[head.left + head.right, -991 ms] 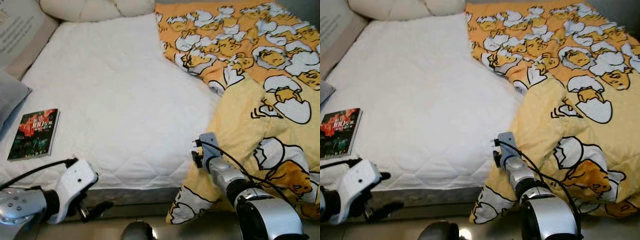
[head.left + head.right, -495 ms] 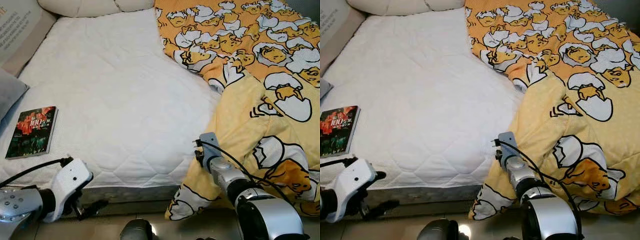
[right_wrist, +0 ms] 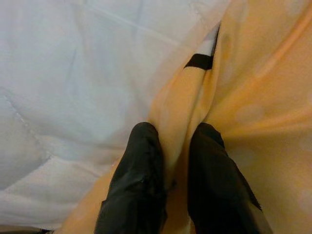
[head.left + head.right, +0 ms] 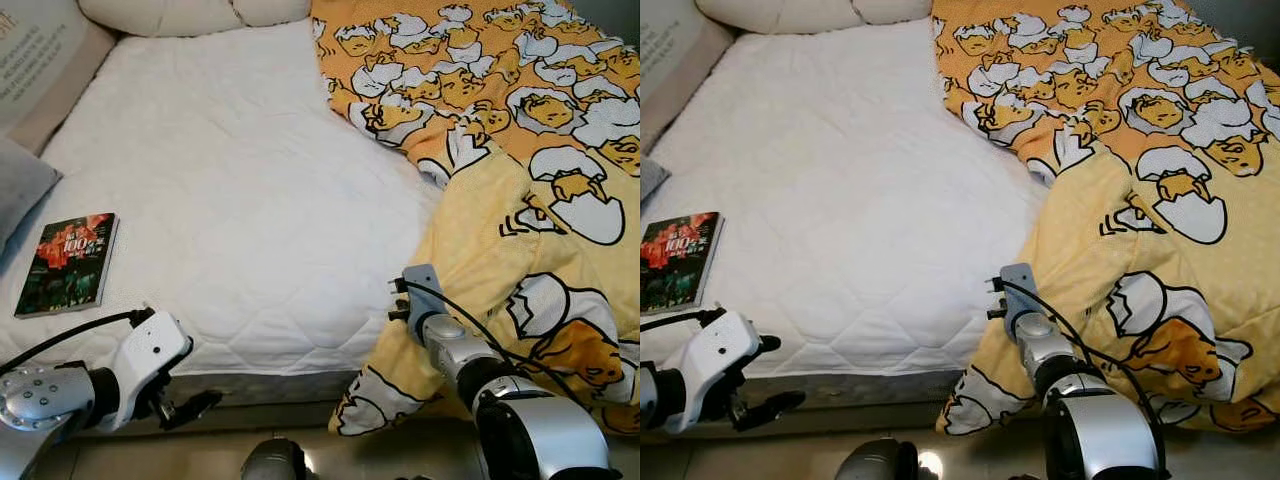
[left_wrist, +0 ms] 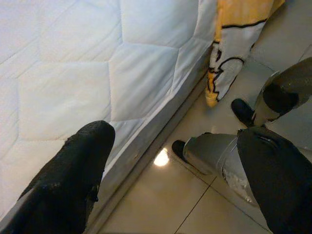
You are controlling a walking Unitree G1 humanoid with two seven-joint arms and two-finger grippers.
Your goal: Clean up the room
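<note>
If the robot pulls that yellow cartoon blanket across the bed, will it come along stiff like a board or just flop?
Probably floppy: the blanket lies in soft folds and droops over the mattress edge. The right gripper pinches a thin fold, so it likely bunches and trails. It looks large, so it may drag on the quilting.

The left gripper (image 4: 195, 405) has shifted a little along the near edge of the bed (image 4: 250, 200), its fingers (image 5: 73, 170) now spread apart beside the mattress side. The right gripper (image 3: 170, 161) has barely moved, still pinching a fold of the yellow blanket (image 4: 520, 240) at the near edge.
</note>
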